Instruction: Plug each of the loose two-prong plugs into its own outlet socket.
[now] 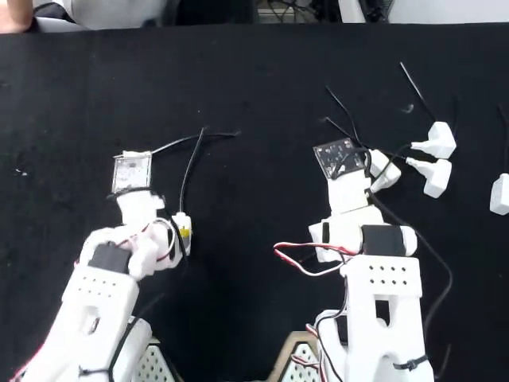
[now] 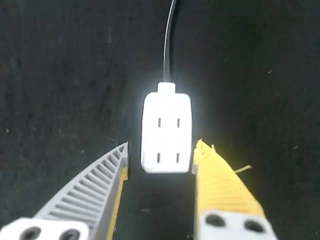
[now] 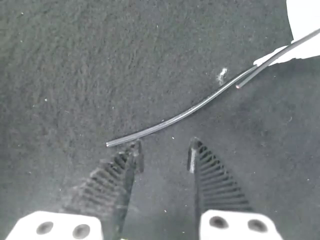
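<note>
Both gape: our left gripper [image 2: 161,146] straddles the white plastic outlet block [image 2: 166,131], our right gripper [image 3: 165,150] bare black cloth [image 3: 75,60]; we judge clamping the block comes next.

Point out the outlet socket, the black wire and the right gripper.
outlet socket [image 2: 167,140]: left wrist view, white face between the two slot pairs.
black wire [image 3: 175,117]: right wrist view, middle of its run.
right gripper [image 3: 165,145]: right wrist view, midway between its fingertips.

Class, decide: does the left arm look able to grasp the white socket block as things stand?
Probably yes: the left gripper is open, the socket block lies between its fingertips, and nothing stands between them; the cord leads away from it.
</note>
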Tool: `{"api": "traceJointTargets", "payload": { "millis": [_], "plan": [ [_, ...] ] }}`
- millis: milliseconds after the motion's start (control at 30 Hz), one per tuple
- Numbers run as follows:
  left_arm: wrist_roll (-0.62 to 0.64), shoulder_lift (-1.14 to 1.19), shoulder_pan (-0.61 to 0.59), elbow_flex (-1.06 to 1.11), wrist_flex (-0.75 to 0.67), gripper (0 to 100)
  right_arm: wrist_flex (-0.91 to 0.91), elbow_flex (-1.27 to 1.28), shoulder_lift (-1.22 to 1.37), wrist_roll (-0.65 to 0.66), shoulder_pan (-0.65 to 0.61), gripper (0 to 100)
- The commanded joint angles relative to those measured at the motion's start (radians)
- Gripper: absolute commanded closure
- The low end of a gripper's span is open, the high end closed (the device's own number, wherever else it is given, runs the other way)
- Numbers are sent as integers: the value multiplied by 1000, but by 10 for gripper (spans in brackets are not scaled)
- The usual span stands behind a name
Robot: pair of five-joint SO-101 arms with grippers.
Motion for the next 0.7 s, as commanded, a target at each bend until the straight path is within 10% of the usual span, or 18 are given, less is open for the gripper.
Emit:
{"api": "traceJointTargets", "payload": {
  "millis": [0,233,667],
  "plan": [
    [-17,138,-12,-197,20,779,-20,-15,-27,2,11,839],
    [-354,423,-54,-541,-9,778,-20,-12,-27,2,17,839],
    [-354,1056,-59,-843,-94,780,-20,-7,-27,2,14,839]
  ]
}}
